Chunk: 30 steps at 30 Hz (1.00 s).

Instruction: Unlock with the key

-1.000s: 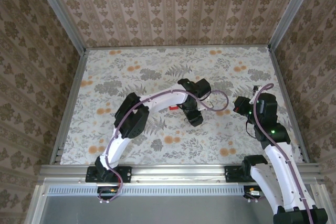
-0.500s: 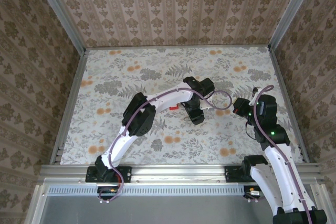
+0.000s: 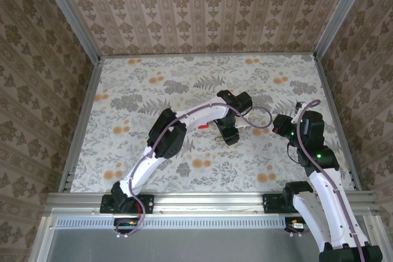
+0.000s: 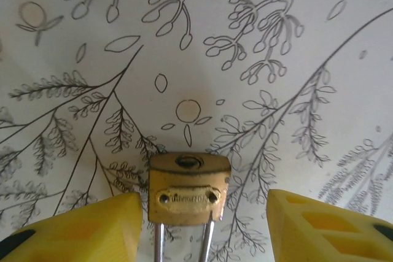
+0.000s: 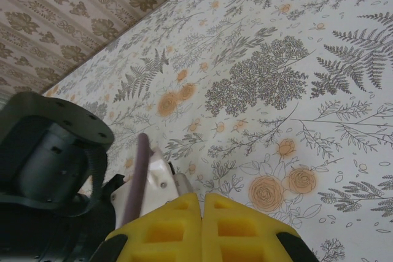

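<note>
two yellow fingers (image 4: 80,228) of the left gripper (image 4: 206,219) stand released and spread wide, with the padlock (image 4: 188,188) between them. the key (image 3: 202,126) lies near the padlock, to its left from above. right gripper (image 5: 201,216) hangs clenched on nothing, off to the padlock's right.

A brass padlock (image 4: 189,189) on floral cloth (image 4: 276,41), between wide-apart yellow fingers (image 4: 80,228).

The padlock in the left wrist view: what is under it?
The padlock lies flat on the flowered table cover. The patch of cover directly beneath it, and its own underside, are hidden.
</note>
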### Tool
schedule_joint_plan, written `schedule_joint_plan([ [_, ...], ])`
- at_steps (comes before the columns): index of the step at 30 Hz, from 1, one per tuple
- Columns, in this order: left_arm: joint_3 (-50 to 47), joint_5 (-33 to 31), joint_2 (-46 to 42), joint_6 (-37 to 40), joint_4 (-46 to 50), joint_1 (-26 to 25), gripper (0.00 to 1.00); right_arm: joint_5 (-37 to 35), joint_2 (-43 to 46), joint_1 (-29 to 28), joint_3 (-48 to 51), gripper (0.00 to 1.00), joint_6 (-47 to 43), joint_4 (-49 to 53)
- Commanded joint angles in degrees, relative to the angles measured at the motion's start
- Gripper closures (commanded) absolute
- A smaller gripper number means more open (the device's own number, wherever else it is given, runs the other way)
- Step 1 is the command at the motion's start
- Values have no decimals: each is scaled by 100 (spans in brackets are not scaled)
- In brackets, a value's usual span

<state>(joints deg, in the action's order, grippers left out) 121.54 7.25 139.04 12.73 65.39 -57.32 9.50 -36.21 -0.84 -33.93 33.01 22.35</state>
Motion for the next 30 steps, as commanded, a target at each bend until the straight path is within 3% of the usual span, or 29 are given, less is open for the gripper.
schedule_joint_plan([
  [1,84,5,72,142,227,45,44,26,109,49,80,100,-67,-30],
  [7,3,-142,140,133,137,54,46,39,126,58,89,100,-76,-15],
  [20,-238,-353,107,-72,-370,-101,64,22,145,80,53,100,-133,49],
  [30,-1075,-452,-519,-209,-1152,-122,72,-44,230,111,-19,100,-199,197],
])
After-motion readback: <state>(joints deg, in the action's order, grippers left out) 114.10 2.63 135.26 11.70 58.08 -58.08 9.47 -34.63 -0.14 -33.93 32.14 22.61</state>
